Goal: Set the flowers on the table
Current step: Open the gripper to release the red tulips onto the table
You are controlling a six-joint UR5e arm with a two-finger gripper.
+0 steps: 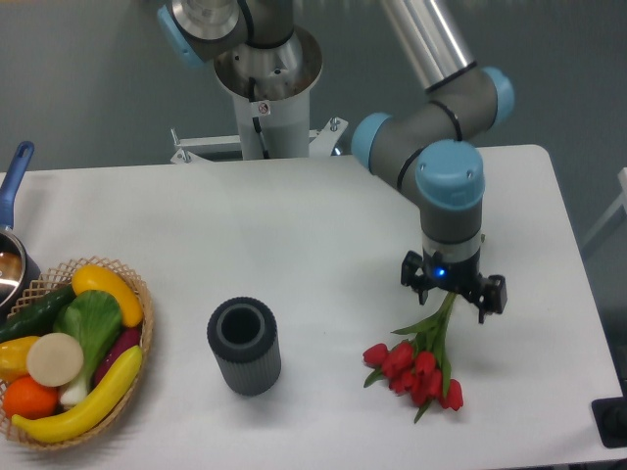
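Observation:
The flowers (416,370), a small bunch of red tulips with green stems and leaves, lie low over the white table (294,255) at the front right, heads pointing toward the front edge. My gripper (451,299) points straight down over the stem ends, and the stems run up into it. It looks open around the stems, though its body hides most of the fingers. The red heads seem to rest on the tabletop.
A dark grey ribbed cup (244,346) stands upright to the left of the flowers. A wicker basket (137,294) of colourful vegetables sits at the front left edge. A pot with a blue handle (14,186) is at the far left.

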